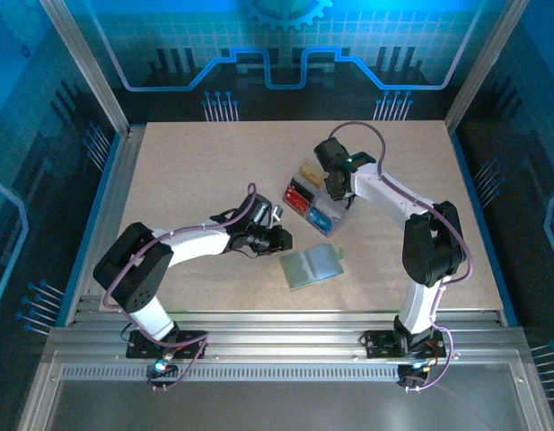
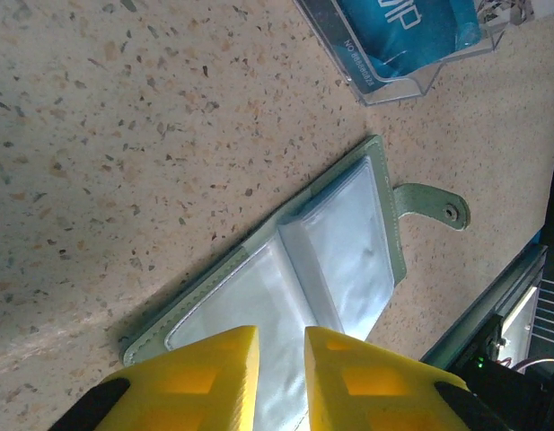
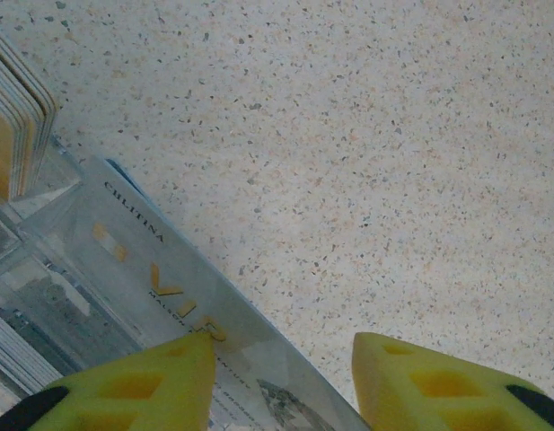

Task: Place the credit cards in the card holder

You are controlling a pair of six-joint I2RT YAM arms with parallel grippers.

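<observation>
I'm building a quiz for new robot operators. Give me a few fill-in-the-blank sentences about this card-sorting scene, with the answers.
The card holder lies ___ on the table, clear sleeves facing up.
In the clear tray, the credit cards nearest the card holder are ___.
The left gripper has ___ fingertips.
Missing words: open; blue; yellow.
</observation>
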